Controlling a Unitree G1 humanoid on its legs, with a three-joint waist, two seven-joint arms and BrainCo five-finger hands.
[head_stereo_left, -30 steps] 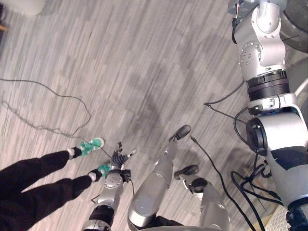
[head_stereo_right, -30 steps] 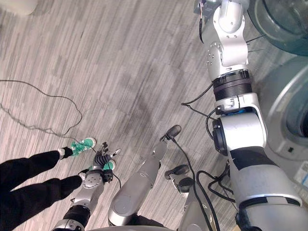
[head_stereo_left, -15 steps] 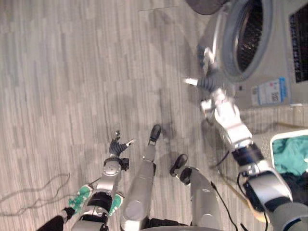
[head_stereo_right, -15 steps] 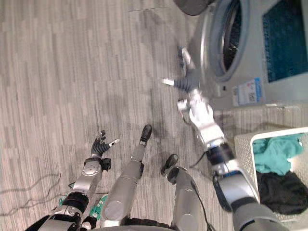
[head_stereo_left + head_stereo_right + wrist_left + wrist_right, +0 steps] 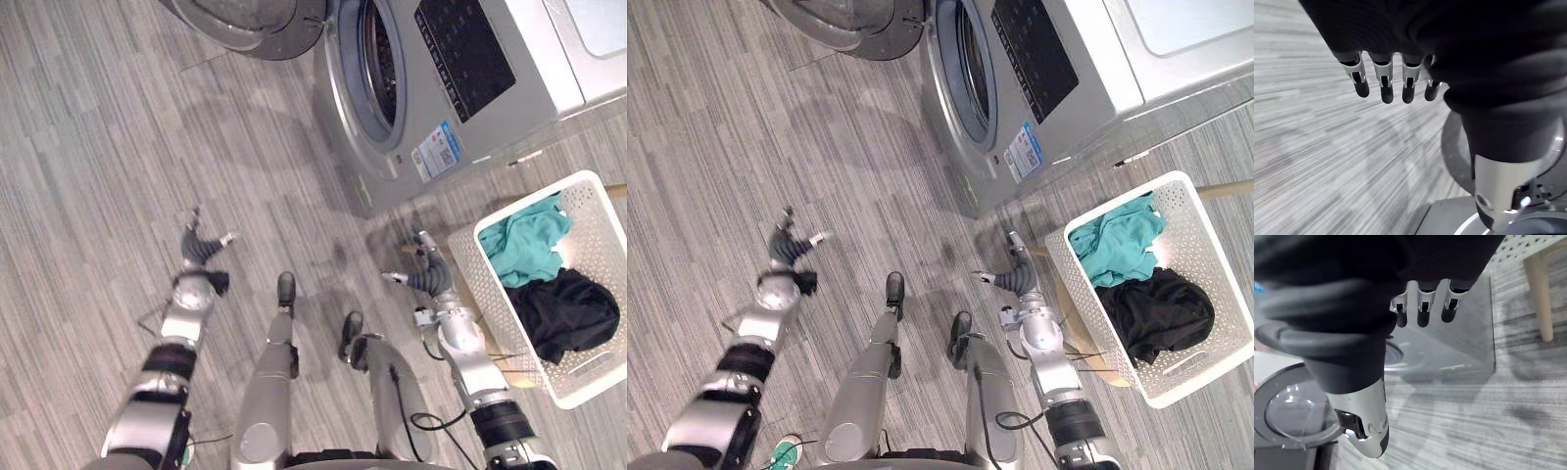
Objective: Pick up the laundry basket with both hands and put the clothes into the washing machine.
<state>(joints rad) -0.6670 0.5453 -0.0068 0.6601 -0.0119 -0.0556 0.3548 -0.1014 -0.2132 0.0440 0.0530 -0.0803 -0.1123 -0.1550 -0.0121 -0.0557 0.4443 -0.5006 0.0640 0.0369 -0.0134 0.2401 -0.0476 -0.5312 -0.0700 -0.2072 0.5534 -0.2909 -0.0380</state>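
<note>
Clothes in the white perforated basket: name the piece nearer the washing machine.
The teal garment lies toward the silver washing machine; the black garment lies beyond it, farther away.

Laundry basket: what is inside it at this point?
Inside the white laundry basket lie a teal garment, at the end nearer the washing machine, and a black garment beside it. Whatever lies under them is covered.

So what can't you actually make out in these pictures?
Inside the silver-grey washing machine: the eye views see its opening side-on, dark within.
Its round grey door: cut off by the left eye view's top edge.
The white perforated plastic laundry basket's bottom: covered by the teal cloth and black cloth.
</note>
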